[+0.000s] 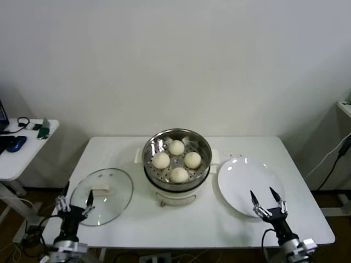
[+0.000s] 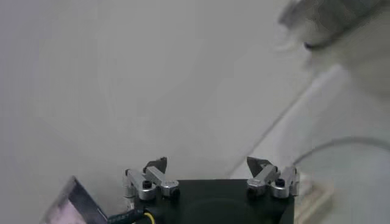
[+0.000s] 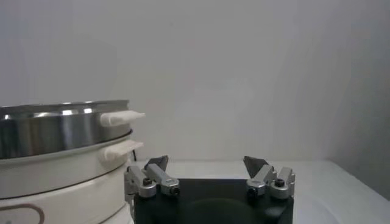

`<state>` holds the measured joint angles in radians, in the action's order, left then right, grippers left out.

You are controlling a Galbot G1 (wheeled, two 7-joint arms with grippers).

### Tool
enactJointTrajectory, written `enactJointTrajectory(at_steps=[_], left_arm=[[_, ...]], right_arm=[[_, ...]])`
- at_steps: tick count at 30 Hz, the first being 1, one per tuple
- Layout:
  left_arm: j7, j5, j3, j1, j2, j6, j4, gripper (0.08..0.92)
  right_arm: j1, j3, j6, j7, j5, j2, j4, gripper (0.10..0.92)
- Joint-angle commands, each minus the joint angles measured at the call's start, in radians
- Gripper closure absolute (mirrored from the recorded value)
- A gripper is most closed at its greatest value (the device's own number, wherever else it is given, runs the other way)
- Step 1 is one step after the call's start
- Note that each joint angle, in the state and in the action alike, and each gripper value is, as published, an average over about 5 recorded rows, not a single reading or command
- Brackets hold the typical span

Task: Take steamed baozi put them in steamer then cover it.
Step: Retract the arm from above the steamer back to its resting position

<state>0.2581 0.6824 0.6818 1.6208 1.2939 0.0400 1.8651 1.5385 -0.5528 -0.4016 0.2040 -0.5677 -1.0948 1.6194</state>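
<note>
**Buns loaded, cover still off**

Left gripper: jaws spread wide, empty, raised well above the table's near left edge, just beside the near rim of the cover. Right gripper: jaws spread wide, empty, over the near edge of the white plate, which is bare.

All four steamed baozi sit on the perforated tray inside the steamer, at table centre. The glass cover lies flat on the table, left of the steamer, handle up.

Judgement: loading is done; remaining step is lifting the cover onto the steamer, likely the left arm's job.
</note>
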Motion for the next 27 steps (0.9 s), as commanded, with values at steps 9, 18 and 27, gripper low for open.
enactJointTrajectory(at_steps=[9, 18, 27], left_arm=[[0.148, 0.775, -0.038, -0.172, 0.019, -0.066, -0.346, 0.177], [0.134, 0.771, -0.058, -0.252, 0.005, -0.072, -0.418, 0.177], [0.113, 0.716, -0.073, -0.31, -0.016, -0.07, -0.445, 0.177]], right_arm=[[0.084, -0.02, -0.074, -0.041, 0.047, -0.125, 0.018, 0.202], [0.084, -0.017, -0.062, -0.047, 0.071, -0.139, 0.03, 0.202], [0.091, -0.021, -0.062, -0.048, 0.085, -0.152, 0.036, 0.202]])
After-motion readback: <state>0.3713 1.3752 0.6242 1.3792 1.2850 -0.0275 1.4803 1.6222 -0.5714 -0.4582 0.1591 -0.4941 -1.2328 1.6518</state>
